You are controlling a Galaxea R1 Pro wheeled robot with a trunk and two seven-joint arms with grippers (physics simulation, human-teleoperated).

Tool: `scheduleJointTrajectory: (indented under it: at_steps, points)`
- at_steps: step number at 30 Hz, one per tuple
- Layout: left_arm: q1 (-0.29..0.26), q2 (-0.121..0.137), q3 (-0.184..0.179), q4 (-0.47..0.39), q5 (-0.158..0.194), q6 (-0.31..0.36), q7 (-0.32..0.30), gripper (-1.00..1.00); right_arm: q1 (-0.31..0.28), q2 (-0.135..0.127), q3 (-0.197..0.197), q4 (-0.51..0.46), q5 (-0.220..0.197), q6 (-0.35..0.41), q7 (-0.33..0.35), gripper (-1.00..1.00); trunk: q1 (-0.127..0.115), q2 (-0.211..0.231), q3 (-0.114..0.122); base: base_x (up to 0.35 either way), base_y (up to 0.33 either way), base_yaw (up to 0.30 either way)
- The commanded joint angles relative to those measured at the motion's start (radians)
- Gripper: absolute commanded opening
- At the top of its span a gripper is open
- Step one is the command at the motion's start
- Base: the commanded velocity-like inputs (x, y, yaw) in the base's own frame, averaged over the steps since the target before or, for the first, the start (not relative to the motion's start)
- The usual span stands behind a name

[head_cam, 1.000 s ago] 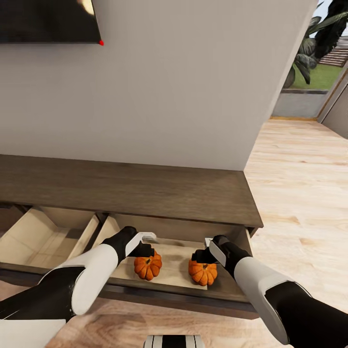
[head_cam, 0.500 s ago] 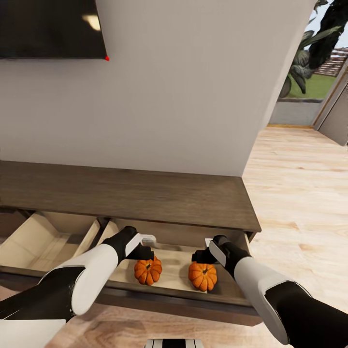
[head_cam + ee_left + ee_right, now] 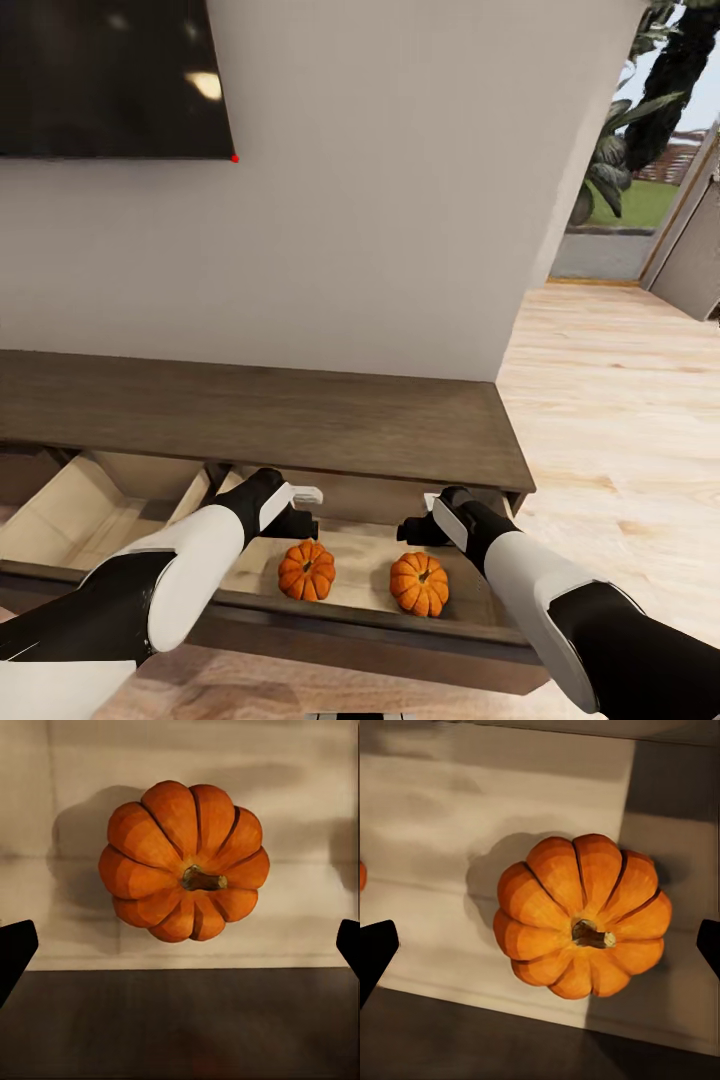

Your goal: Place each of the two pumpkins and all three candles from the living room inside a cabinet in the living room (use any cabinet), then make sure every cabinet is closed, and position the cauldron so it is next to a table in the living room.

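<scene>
Matt ribbed pumpkins (image 3: 306,570) lie on the cabinet (image 3: 300,415)'s smooth pale wood; its top is dark-grained.

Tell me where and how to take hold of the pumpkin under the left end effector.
Grip the left pumpkin across its ribbed sides, coming straight down from above. It sits upright on the open drawer's floor, stem up, and the drawer walls likely block a sideways approach.

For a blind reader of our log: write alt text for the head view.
Two orange pumpkins sit in an open pale-wood drawer of a long dark-brown cabinet. The left gripper and right gripper hang just above them. A second open drawer lies alongside.
</scene>
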Motion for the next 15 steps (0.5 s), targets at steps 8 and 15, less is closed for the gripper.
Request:
scheduleJointTrajectory:
  at_steps: [8,15]
  points:
    - [0.000,-0.001,0.009,-0.004,-0.007,0.076,0.001,1.00,0.000,-0.001,0.004,-0.002,-0.011,0.019,-0.009,1.00,-0.004,0.002,0.030,0.000,0.000,0.000]
    - [0.000,-0.002,0.009,-0.003,-0.007,0.174,-0.004,1.00,0.000,-0.002,-0.001,-0.003,-0.013,0.173,-0.010,1.00,-0.007,0.003,0.057,0.000,0.000,0.000]
